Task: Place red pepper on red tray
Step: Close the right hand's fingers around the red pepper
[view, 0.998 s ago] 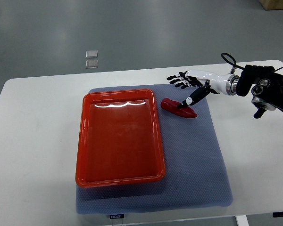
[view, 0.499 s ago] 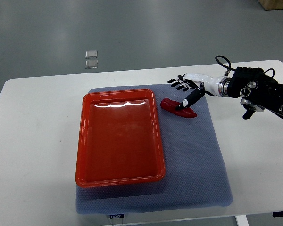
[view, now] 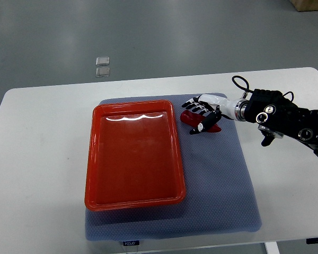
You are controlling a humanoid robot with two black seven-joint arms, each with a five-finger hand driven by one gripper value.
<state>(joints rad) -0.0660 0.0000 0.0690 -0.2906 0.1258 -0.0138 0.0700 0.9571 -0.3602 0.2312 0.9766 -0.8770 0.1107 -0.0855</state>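
1. Since 1 second ago the right hand (view: 203, 112) has come down and leftward, from a spot just above and right of the red pepper (view: 190, 117) to directly over it; the forearm has followed, reaching further across the white table (view: 37, 148) from the right edge.
2. Its fingers now drape over the pepper from the far side, the thumb on the near side, covering part of it. They look to be closing around it, but I cannot tell whether the grasp is firm yet; much of the left half and the right end show red.
3. That pepper lies where it lay before, on the blue-grey mat (view: 222, 180), just beside the upper right corner of the red tray (view: 94, 153) and outside its rim.
4. Judged from this, the reach is done and the grasp is in hand; lifting and carrying have not begun. The tray holds nothing and sits close by, so the carry left should be brief.
5. One risk: the pepper is smooth and tapered, and could slip or roll if the fingers pinch only its top.
6. No left arm shows in the view.
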